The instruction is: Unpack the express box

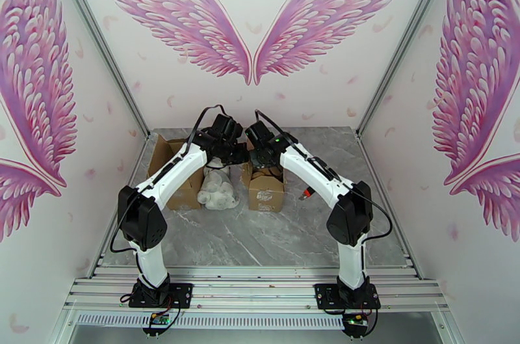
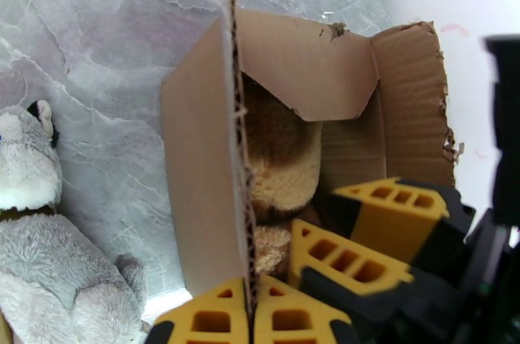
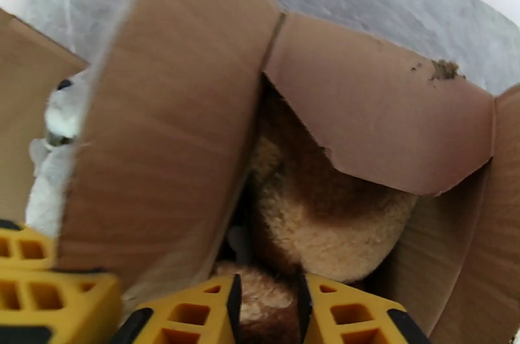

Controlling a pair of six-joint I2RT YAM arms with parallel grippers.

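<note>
You see the tan plush toy half hidden behind the box flap; grey plush cut off at 8 o'clock; red item too small to name.

A folded flap and brown plush crowd the box opening.

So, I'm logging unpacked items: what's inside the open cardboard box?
A tan plush toy sits inside. The flaps of the box and the right end effector cover much of it, so its face and whatever lies beneath it cannot be seen.
</note>
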